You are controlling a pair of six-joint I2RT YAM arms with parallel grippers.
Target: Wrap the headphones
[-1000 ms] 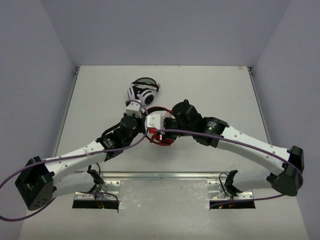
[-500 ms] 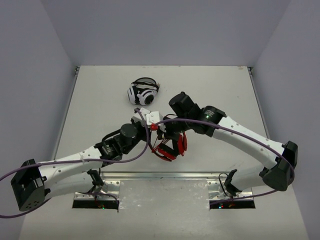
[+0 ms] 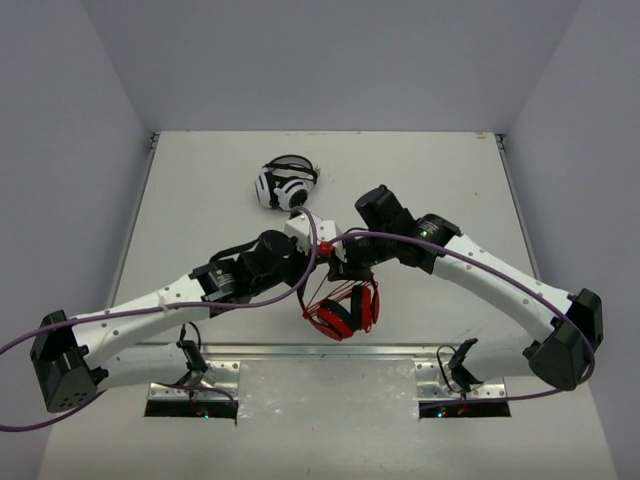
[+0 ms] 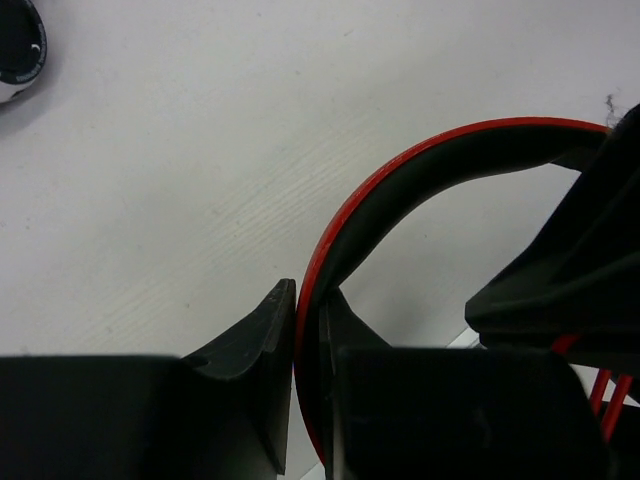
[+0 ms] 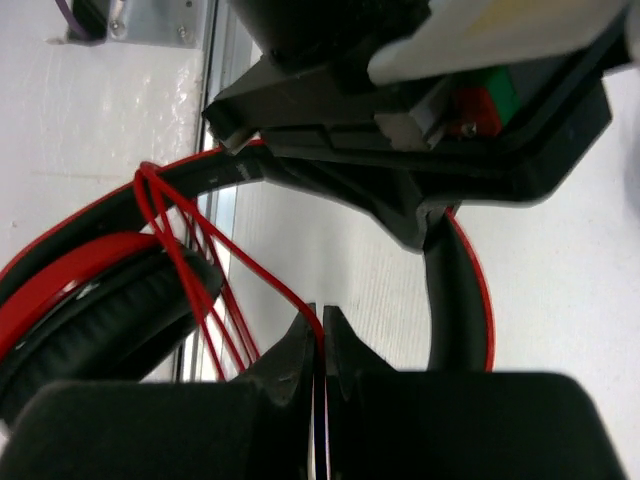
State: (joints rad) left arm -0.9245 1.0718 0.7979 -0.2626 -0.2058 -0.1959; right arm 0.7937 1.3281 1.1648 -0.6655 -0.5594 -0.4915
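The red headphones (image 3: 345, 310) hang in the air above the table's near middle, ear cups down. My left gripper (image 3: 322, 247) is shut on the red headband (image 4: 345, 215), which curves up between its jaws (image 4: 305, 330). My right gripper (image 3: 345, 268) is shut on the thin red cable (image 5: 250, 270), which runs from its fingertips (image 5: 320, 320) up to the headband, where several strands loop over it (image 5: 150, 185). One black ear pad (image 5: 95, 320) shows at the left of the right wrist view.
White-and-black striped headphones (image 3: 284, 185) lie on the table behind the arms, their edge in the left wrist view (image 4: 18, 50). A metal rail (image 3: 330, 352) runs along the table's near edge.
Both arms have carried the red headphones a little nearer and to the right. They now hang with the ear cups down, the cable pulled taut.
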